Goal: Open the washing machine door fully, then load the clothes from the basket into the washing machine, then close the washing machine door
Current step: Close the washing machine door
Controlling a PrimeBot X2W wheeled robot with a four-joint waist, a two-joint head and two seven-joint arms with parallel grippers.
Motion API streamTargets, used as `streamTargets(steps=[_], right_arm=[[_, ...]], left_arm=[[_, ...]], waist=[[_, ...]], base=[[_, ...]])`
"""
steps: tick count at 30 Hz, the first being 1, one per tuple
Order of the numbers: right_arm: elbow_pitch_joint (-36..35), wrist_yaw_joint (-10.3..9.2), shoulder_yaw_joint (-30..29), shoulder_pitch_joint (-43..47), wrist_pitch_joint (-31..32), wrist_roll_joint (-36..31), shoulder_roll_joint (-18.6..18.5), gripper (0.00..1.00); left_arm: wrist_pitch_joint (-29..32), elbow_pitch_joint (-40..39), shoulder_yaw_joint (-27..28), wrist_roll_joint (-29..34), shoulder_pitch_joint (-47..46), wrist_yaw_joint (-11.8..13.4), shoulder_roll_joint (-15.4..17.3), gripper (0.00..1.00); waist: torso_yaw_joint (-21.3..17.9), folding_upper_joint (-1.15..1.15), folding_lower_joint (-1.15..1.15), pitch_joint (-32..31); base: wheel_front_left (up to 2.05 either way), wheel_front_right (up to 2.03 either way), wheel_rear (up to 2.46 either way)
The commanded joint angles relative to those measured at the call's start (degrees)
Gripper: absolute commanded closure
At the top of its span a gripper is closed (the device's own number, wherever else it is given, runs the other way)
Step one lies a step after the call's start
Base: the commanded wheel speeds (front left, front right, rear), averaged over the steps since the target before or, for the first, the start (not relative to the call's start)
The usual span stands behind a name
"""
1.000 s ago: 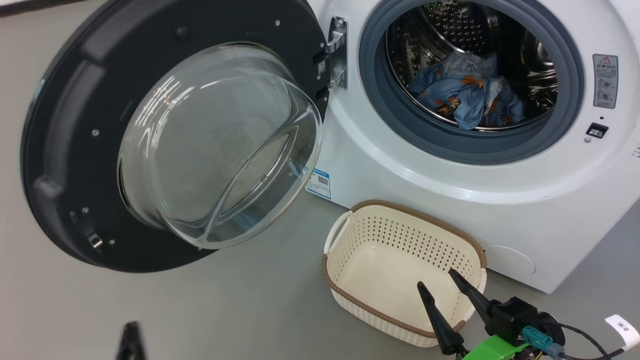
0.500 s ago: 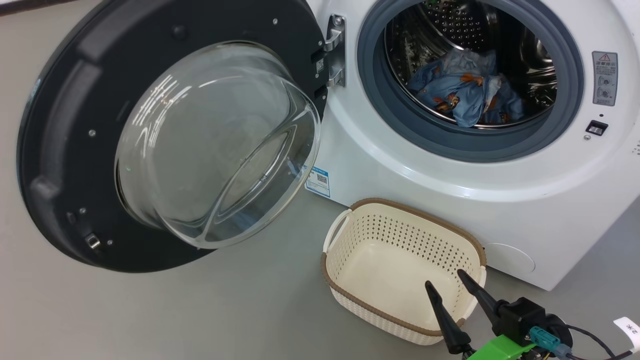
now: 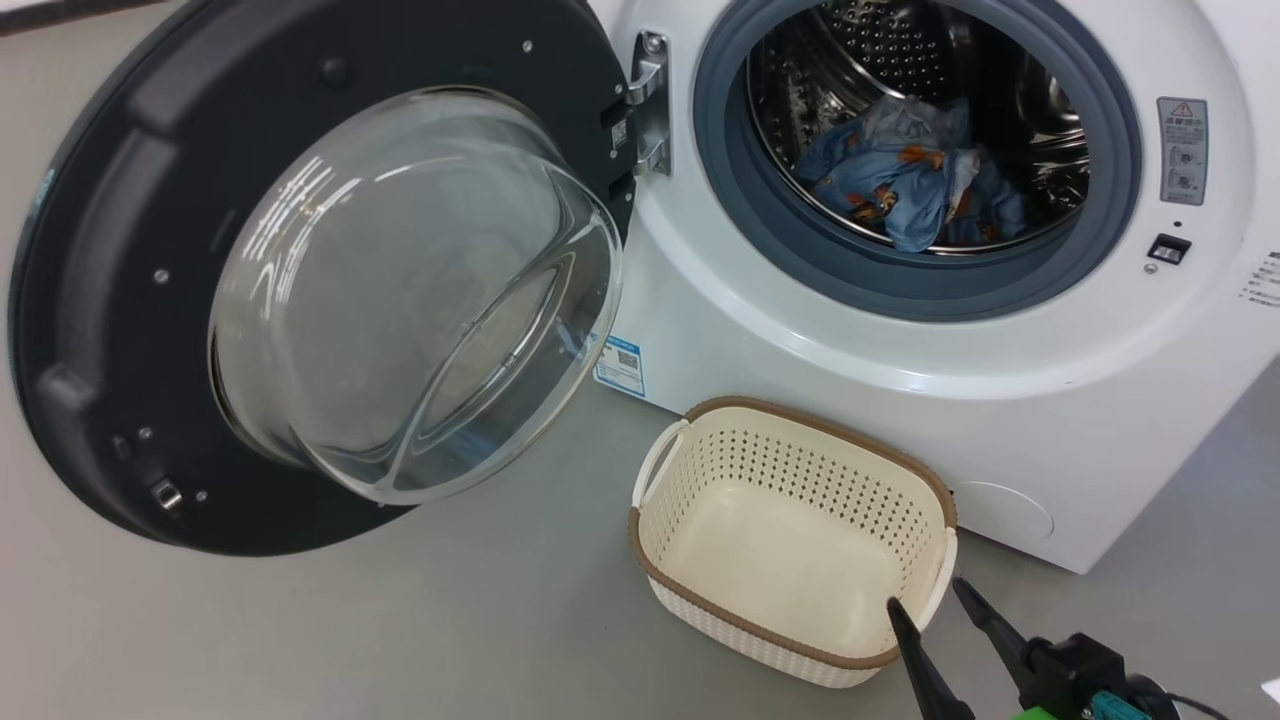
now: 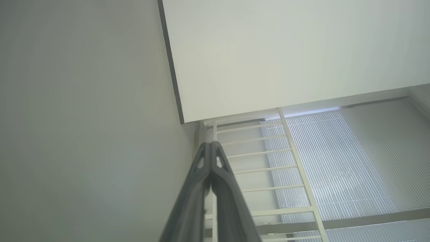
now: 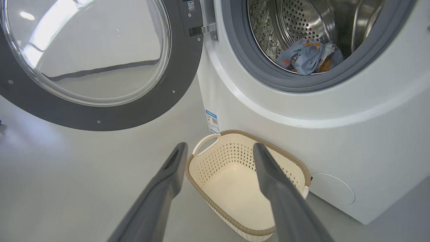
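Bulging, clear-glassed, black-ringed washing machine door (image 3: 330,280) wide open beside its drum

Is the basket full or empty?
Empty: the basket shows a bare floor; the clothes lie in the drum.

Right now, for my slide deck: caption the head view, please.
Washing machine door open, clothes in the drum, basket empty, open right gripper near its rim.

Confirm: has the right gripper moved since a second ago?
Yes. Against the basket, the right gripper has drawn back toward the lower right: both tips stood over its inside, now one lies outside its rim.
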Motion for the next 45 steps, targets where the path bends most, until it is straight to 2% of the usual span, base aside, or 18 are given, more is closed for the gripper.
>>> streamTargets(steps=[1,8,19,31,36,45], right_arm=[[-1.7,0.09,0.4,0.4,-0.3,-0.8,-0.3,0.0],[-2.6,0.09,-0.9,1.6,-0.3,-1.4,-1.3,0.0],[-3.4,0.09,-1.3,1.9,-0.3,-1.3,-2.7,0.0],[-3.0,0.09,-0.6,1.6,-0.3,-1.2,-3.5,0.0],[-2.9,0.09,-0.3,1.5,-0.3,-1.0,-3.7,0.0],[-2.8,0.09,-0.2,2.0,-0.3,-0.9,-3.9,0.0]], left_arm=[[0.7,1.4,0.6,-0.7,-3.8,-0.9,4.1,1.0],[3.2,9.9,1.2,-3.1,-8.4,-4.4,6.3,1.0],[10.3,16.4,-0.4,-6.2,-11.6,-9.6,5.6,1.0],[20.9,19.8,-5.6,-6.2,-12.0,-12.2,4.9,1.0],[24.5,20.5,-5.6,-7.7,-11.5,-12.2,4.5,1.0],[35.4,18.1,-5.9,-11.9,-8.4,-14.4,3.1,1.0]], waist=[[-0.5,0.0,0.0,0.0],[-4.2,0.0,0.0,1.7],[-5.5,0.0,0.0,3.4],[-4.5,0.0,0.0,4.4],[-4.4,0.0,0.0,4.3],[-4.0,0.0,0.0,3.9]], base=[[0.0,0.0,0.0],[0.0,0.0,0.0],[0.0,0.0,0.0],[0.0,0.0,0.0],[0.0,0.0,0.0],[0.0,0.0,0.0]])
